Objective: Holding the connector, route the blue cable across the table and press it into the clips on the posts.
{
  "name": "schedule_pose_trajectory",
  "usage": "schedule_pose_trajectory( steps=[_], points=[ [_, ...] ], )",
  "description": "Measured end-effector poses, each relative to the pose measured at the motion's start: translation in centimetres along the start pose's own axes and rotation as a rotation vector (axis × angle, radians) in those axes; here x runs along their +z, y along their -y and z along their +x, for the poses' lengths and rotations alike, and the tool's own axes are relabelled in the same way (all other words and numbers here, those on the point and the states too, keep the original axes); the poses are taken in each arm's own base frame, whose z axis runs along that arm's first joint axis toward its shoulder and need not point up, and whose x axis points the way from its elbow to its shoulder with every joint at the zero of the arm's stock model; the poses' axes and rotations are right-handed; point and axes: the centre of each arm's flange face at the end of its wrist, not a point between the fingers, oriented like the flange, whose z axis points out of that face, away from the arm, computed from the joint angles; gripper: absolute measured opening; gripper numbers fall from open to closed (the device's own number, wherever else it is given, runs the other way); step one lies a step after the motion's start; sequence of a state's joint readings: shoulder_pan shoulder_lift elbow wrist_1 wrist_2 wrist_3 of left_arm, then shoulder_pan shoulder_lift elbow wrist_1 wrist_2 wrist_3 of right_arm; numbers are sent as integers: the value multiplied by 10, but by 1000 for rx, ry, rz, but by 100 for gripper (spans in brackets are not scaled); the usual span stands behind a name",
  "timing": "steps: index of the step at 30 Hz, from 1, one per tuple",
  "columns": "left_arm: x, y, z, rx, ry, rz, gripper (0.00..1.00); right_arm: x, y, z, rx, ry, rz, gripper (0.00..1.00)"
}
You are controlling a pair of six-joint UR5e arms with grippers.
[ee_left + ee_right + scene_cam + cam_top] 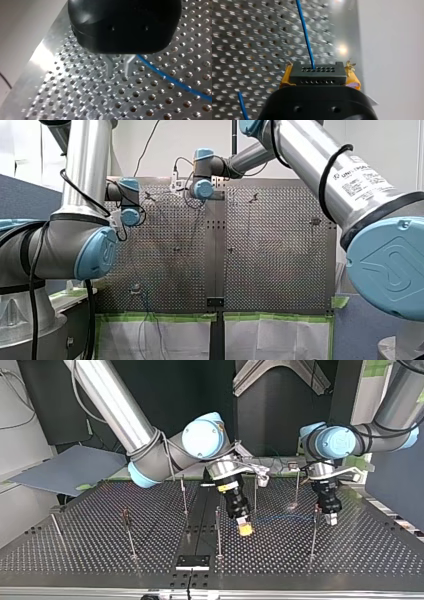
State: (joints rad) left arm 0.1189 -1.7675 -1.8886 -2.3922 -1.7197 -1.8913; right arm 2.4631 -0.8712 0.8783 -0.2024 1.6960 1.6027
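My right claw (244,527) clamps the connector (317,74), blue cable (305,32) trailing low over the tabletop (350,555) past my left claw (119,72), fingers (110,67) apart and empty, so pull too hard and it could snag a post (313,535).

Blue cable (282,518) over perforated table (75,550)

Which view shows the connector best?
Right wrist view: the black connector sits clamped between the yellow pads of my right gripper, blue cable leaving it. Top view shows only the pads; front and left wrist views miss it.
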Motion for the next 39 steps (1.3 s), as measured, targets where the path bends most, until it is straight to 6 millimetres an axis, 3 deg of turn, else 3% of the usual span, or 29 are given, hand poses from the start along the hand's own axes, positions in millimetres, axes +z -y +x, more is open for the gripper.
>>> schedule_pose_trajectory(
  steps=[1,2,4,5,6,13,24,39],
  points=[
    [-1,0,-3,-6,1,-6,75,0,1,-4,-1,7,2,0],
    [-2,0,-7,-14,1,-14,75,0,2,-7,-2,12,3,0],
    [-5,1,-12,-27,-1,-19,93,-1,5,-17,-4,29,5,0],
    [-8,1,-15,-36,-5,-19,93,-1,6,-20,-4,34,6,0],
    [-10,2,-17,-43,-10,-17,100,-1,6,-23,-4,38,6,0],
    [-35,8,-26,-101,-71,15,100,-2,8,-30,0,51,6,0],
    [-67,8,-23,-110,-166,-5,100,-7,-4,-49,-7,90,-11,0],
    [-109,15,-49,-86,-232,5,100,-7,-11,-55,-11,99,-17,0]
  ],
)
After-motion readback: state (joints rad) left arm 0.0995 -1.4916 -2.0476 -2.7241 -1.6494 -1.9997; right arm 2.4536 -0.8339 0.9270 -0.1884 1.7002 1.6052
